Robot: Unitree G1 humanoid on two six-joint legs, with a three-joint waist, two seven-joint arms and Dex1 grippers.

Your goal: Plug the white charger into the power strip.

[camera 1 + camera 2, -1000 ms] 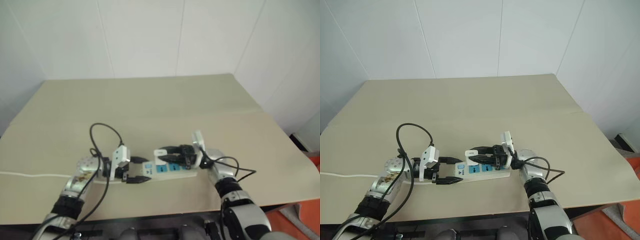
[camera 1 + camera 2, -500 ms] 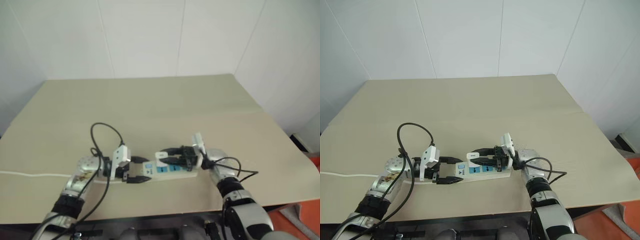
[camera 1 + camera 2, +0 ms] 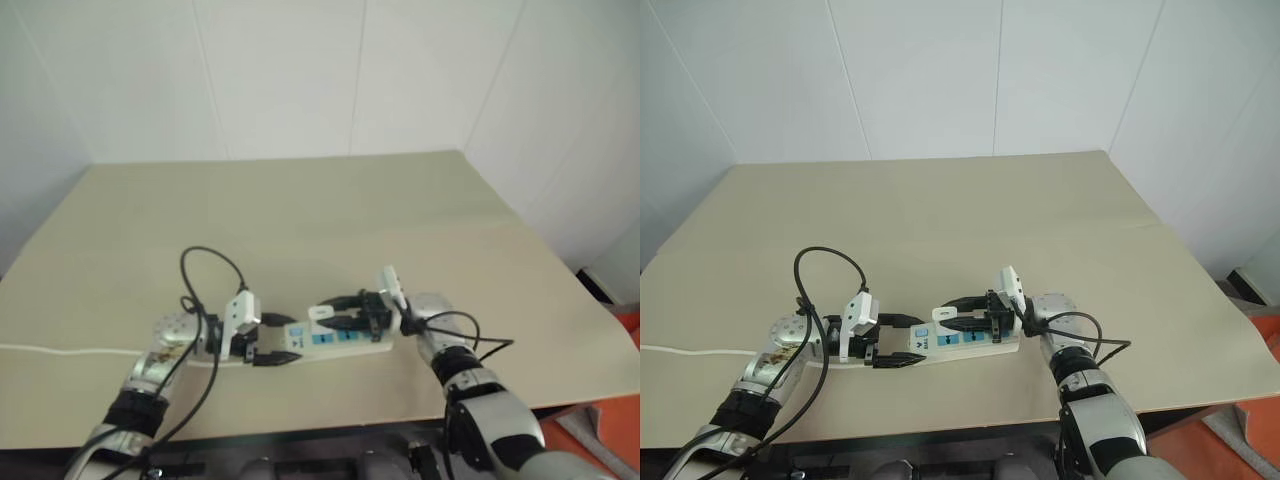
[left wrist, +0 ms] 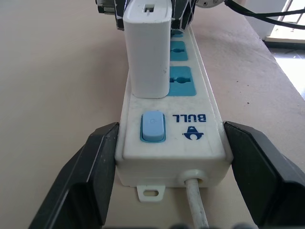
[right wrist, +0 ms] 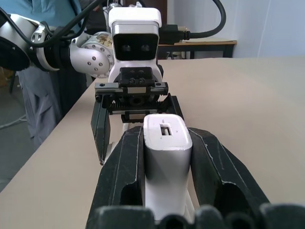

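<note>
The power strip lies flat on the beige desk, close to the near edge and about midway along it, running roughly parallel to that edge. Its switch end, with a pale blue rocker switch, points towards the left tool, and its thin white cord trails off from there towards the desk's left edge.

The left tool has its two black fingers spread to either side of that switch end, one along each long side of the bar. They sit hard up against the casing, bracketing it, though I can't tell for sure whether they press on it.

The right tool comes in from the opposite end and is clamped on the white charger, a black finger on each flank of the white block. The charger stands upright over the strip, at the blue socket nearest the switch, its base down at the strip's top face. I can't make out whether the prongs are fully seated. Two further blue sockets continue down the bar beyond it, towards the right arm.

A looping black cable arcs up from the left wrist over the desk.
</note>
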